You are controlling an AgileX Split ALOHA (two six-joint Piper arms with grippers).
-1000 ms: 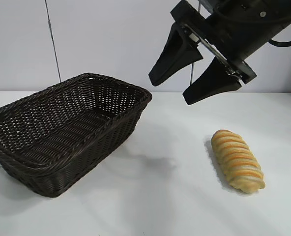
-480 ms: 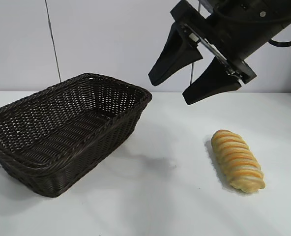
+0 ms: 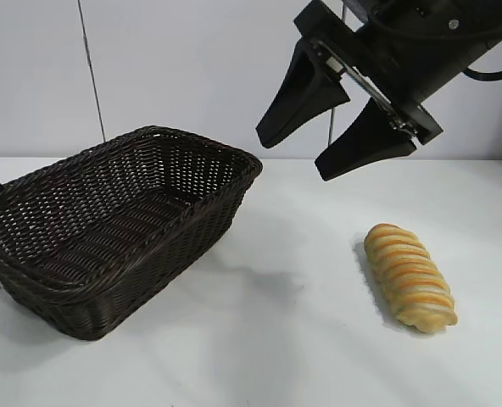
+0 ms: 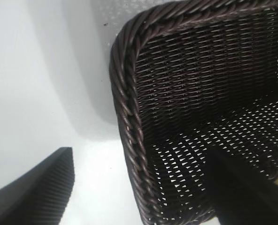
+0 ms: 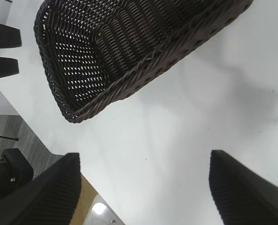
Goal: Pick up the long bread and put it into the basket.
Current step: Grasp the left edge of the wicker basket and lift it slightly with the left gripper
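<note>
Table (image 3: 285, 339): we see a white surface holding everything
Basket (image 3: 124, 229): at our nine o'clock on the table; dark wicker, nothing inside
Right gripper (image 3: 340, 127): hangs at our one o'clock above the table; jaws spread wide, gripping nothing
Left gripper (image 4: 139, 192): over the basket's corner; jaws wide apart, one inside the rim, one outside; nothing held
Long bread (image 3: 409, 275): lies at our four o'clock, well apart from the basket; below the right gripper, untouched

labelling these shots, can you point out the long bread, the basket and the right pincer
long bread (image 3: 409, 276), exterior view, middle of its ridged top
basket (image 3: 242, 158), exterior view, braided rim at its far corner
right pincer (image 3: 317, 141), exterior view, between its open fingertips
</note>
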